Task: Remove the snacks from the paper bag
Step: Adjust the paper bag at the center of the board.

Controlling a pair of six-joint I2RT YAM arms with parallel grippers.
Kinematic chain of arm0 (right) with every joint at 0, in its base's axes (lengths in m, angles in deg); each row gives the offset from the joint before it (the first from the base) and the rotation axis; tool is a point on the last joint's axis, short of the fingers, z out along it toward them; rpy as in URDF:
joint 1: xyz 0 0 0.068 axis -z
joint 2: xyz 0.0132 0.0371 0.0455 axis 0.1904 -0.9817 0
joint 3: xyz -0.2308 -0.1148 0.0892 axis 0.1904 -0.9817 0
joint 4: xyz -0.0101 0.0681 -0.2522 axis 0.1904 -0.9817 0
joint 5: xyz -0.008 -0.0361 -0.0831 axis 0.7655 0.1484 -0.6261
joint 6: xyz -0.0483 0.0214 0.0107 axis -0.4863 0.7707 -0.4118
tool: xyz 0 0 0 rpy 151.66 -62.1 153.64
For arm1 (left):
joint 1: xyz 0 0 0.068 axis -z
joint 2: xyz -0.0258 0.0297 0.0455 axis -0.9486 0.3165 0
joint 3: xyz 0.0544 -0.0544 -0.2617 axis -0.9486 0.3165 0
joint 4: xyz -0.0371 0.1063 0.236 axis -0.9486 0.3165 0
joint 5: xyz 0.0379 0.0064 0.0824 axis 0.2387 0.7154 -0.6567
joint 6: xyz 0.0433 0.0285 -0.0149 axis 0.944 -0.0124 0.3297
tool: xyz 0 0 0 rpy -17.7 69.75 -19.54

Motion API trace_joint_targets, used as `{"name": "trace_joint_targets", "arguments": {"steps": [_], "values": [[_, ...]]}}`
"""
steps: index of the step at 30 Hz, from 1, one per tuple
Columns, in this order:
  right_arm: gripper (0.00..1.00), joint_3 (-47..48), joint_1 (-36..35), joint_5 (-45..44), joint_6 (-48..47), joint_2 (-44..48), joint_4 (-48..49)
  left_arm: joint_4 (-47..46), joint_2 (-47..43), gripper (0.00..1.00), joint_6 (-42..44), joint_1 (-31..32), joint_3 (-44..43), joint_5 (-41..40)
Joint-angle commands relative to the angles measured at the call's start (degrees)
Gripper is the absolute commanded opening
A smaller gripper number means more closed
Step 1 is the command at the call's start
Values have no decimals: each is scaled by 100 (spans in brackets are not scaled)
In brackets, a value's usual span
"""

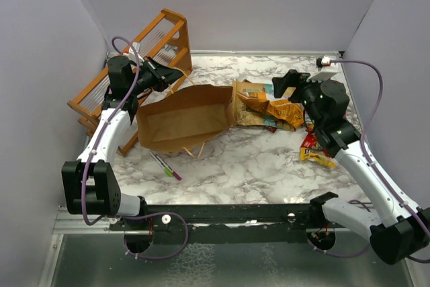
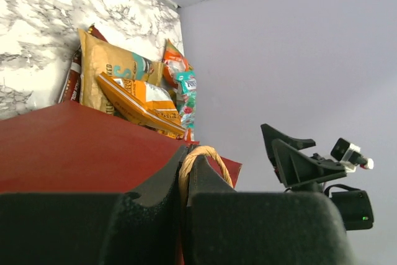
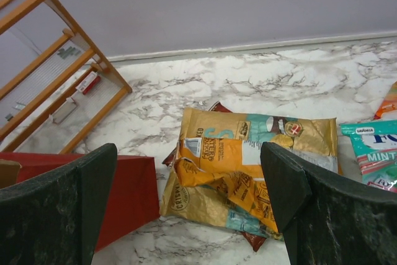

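Left jaws clamp tan handle (image 2: 203,153); paper bag (image 1: 185,115) on its side beneath, interior looks empty. Snacks (image 3: 248,153) heaped on counter (image 3: 260,85) below my right jaws, which are spread wide, holding nothing. Judge unloading near done; next I confirm bag empty, release handle.

left arm (image 1: 111,129): stretched from its base to the bag's (image 1: 185,122) far-left corner | left gripper (image 2: 186,161): clamped tight on the bag's handle (image 2: 205,152) | right arm (image 1: 368,169): bent, wrist to the bag's right | right gripper (image 3: 188,153): jaws spread wide, holding nothing, pointing nearly level beside the bag
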Motion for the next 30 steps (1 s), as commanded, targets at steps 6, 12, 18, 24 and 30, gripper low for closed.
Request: {"name": "trace_joint_targets", "arguments": {"steps": [6, 12, 18, 24, 30], "values": [[99, 809, -30, 504, -671, -426, -934, 8, -480, 0, 440, -47, -392, 592], [99, 608, -34, 433, -798, 31, -636, 491, -1111, 0, 802, 435, -553, 722], [99, 620, -28, 134, -959, 267, -617, 830, -1499, 0, 909, 1397, -820, 441], [99, 568, -35, 48, -1008, 381, -601, 701, -1661, 0, 634, 2033, -893, 331], [99, 612, -28, 29, -1002, 392, -658, 465, -1623, 0, 516, 2332, -802, 379]]}}
